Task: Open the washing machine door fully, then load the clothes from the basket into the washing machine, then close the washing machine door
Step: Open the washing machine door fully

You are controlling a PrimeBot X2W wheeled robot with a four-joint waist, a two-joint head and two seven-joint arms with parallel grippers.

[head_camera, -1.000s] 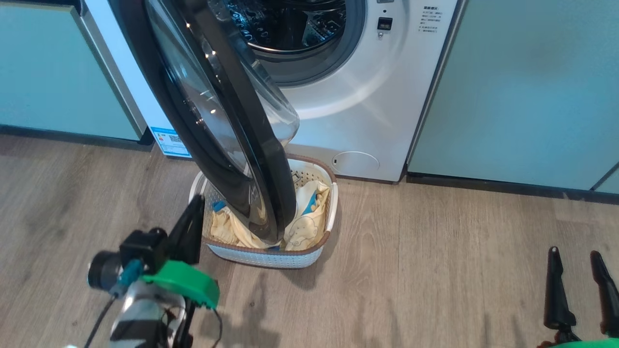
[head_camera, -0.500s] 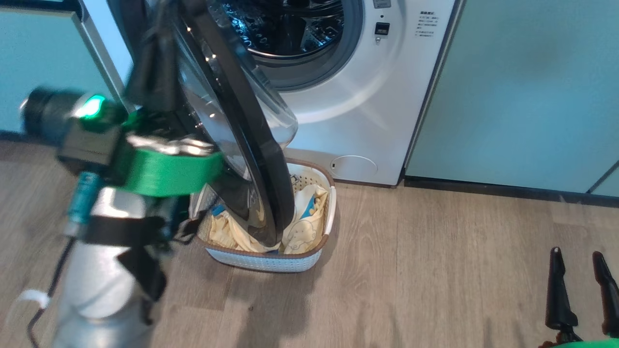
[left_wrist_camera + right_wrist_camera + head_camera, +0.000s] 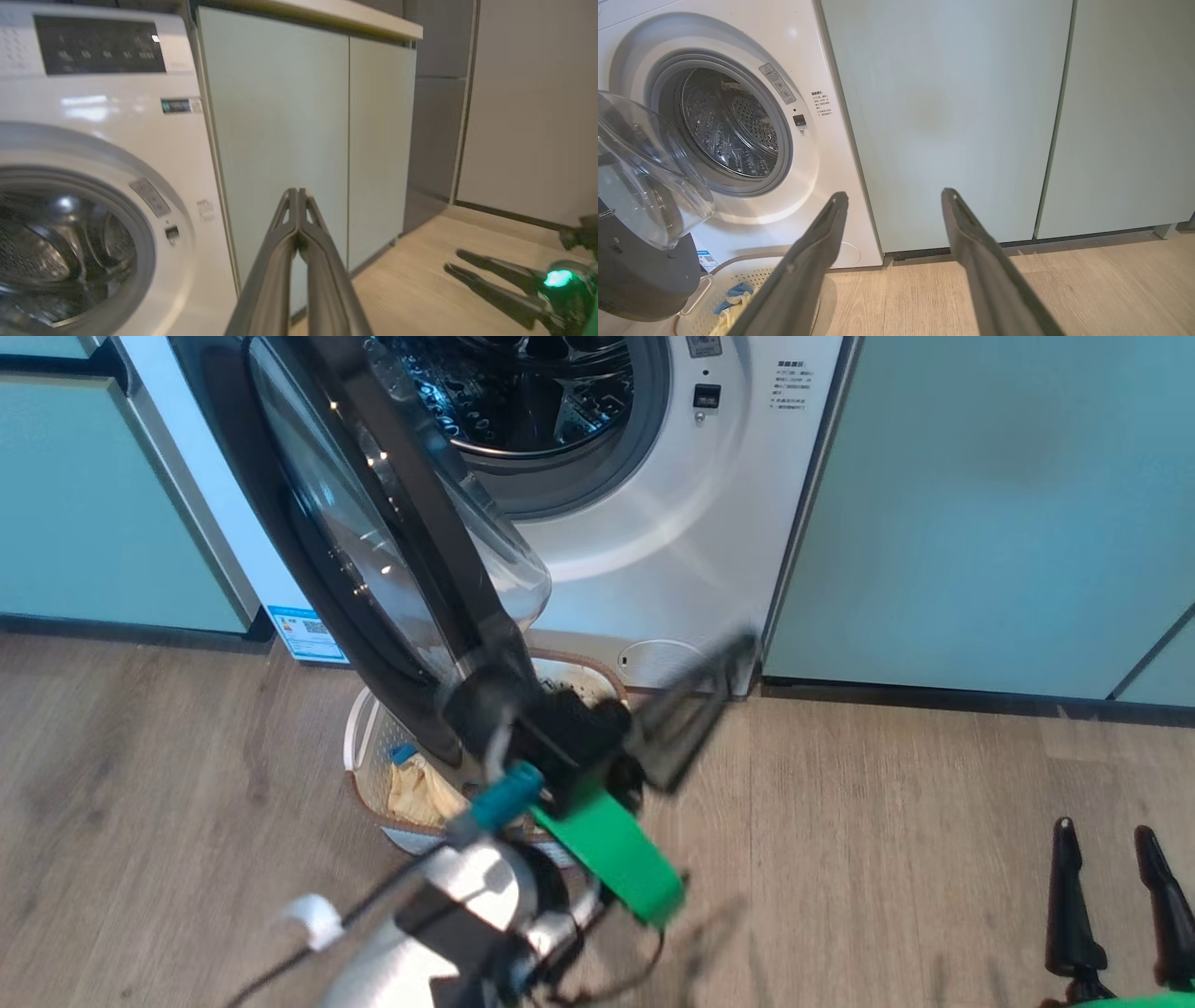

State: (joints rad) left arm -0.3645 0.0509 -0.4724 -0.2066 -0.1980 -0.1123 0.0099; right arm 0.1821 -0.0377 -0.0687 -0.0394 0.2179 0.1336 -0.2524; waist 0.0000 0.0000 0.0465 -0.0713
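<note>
The white washing machine [image 3: 672,551] stands at the back with its steel drum [image 3: 523,392] exposed. Its black door [image 3: 420,551] hangs partly open, edge-on, with the glass bowl over the cream basket [image 3: 356,728]. Pale yellow clothes [image 3: 420,789] with a blue piece lie in the basket, mostly hidden by the door and my left arm. My left gripper [image 3: 738,649] is blurred in front of the basket's right side; it is shut and empty [image 3: 297,191]. My right gripper [image 3: 1105,831] hovers open and empty over the floor at the lower right [image 3: 894,196].
Pale green cabinets [image 3: 980,504] flank the machine on both sides. Wood floor [image 3: 887,821] spreads to the right of the basket. In the right wrist view the door's glass bowl [image 3: 644,172] sits above the basket [image 3: 738,259] and its clothes [image 3: 735,294].
My left arm has swung from beside the door's left face up and right to in front of the basket. The head camera has shifted slightly. The right gripper has stayed put.
</note>
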